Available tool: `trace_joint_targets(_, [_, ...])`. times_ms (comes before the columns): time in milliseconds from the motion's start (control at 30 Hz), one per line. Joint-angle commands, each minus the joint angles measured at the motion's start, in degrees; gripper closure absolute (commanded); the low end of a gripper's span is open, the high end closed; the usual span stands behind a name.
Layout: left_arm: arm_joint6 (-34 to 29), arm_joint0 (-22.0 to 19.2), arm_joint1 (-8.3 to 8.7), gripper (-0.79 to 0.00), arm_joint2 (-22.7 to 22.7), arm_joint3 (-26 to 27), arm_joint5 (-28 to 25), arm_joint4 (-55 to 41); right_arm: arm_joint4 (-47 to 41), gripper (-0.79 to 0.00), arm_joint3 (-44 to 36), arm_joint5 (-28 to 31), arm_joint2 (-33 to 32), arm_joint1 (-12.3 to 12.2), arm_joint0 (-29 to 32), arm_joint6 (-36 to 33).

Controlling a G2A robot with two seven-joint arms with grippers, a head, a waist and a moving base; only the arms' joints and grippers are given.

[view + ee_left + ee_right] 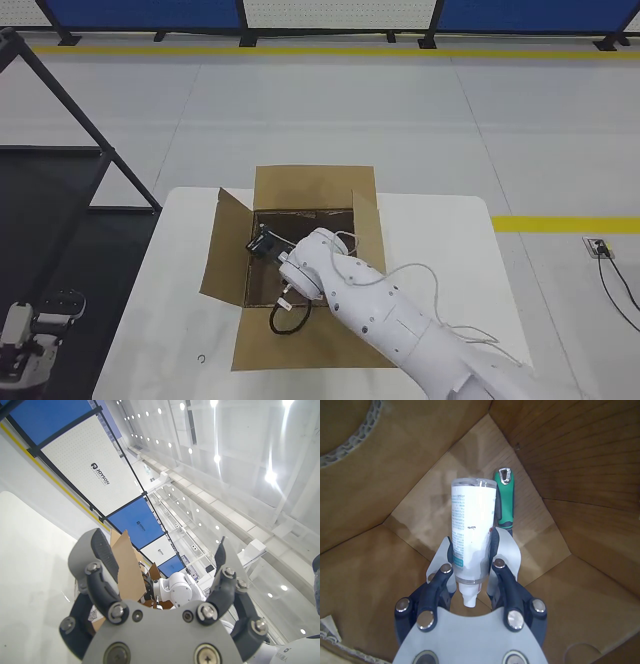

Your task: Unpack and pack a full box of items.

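Observation:
An open cardboard box [313,188] stands on the white table [450,250] with its flaps spread out. My right arm [330,275] goes down into it. Inside the box [582,462], my right gripper [473,540] is shut on a white tube [471,517], cap end toward the wrist. A green-handled tool [504,500] lies on the box floor right beside the tube. My left gripper [160,542] is open and holds nothing; it is tilted upward, low beside the table, with the box [127,570] and the other arm farther off.
A black cable loop [285,320] hangs from the right arm over the near flap. A small ring [202,358] lies on the table's front left. A black metal frame [90,140] stands off the table's left side.

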State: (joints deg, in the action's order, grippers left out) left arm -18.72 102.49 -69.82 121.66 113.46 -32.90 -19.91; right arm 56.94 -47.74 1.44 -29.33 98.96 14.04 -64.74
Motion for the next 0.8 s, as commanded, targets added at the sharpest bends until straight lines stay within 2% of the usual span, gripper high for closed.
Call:
trace_joint_targets(0, [0.1, 0.2, -0.07, -0.785, 0.1, 0.0, -0.1, -0.1, -0.6, -0.289, 1.8, 0.2, 0.2, 0.7, -0.4, 0.5])
trace_joint_targets(100, [0.2, 0.4, -0.18, -0.785, 0.3, -0.1, -0.3, -0.1, -0.9, -0.379, 3.7, 0.4, 0.3, 1.6, -1.0, 1.0])
trace_joint_targets(367, [0.1, 0.7, -0.42, -0.785, 0.4, 0.4, -0.7, 0.0, 1.4, -0.391, 1.0, -2.8, -0.9, 2.2, -1.6, 1.8])
trace_joint_targets(433, [0.0, 0.8, -0.47, -0.785, 0.3, 0.5, -0.7, 0.1, 2.6, -0.446, -2.5, -4.0, -1.9, 1.8, -1.2, 1.7])
trace_joint_targets(567, [-0.3, 0.9, -0.57, -0.785, 0.2, 0.8, -0.8, 0.0, 7.9, -0.468, -14.7, -8.3, -5.0, -0.2, 1.3, -0.7])
trace_joint_targets(600, [-0.4, 0.9, -0.59, -0.785, 0.2, 0.9, -0.8, 0.0, 9.9, -0.477, -19.0, -9.3, -6.3, -1.0, 2.4, -1.5])
trace_joint_targets(633, [-0.6, 0.9, -0.62, -0.785, 0.1, 1.0, -0.7, -0.2, 11.8, -0.533, -23.8, -10.0, -7.8, -1.9, 4.0, -2.3])
trace_joint_targets(733, [-1.0, 0.9, -0.66, -0.785, -0.1, 1.4, -0.6, -0.2, 17.5, -0.551, -39.7, -9.2, -12.9, -4.6, 10.4, -4.4])
trace_joint_targets(767, [-1.1, 0.9, -0.67, -0.785, -0.2, 1.4, -0.6, 0.0, 19.3, -0.582, -44.8, -8.4, -14.6, -5.4, 12.8, -4.6])
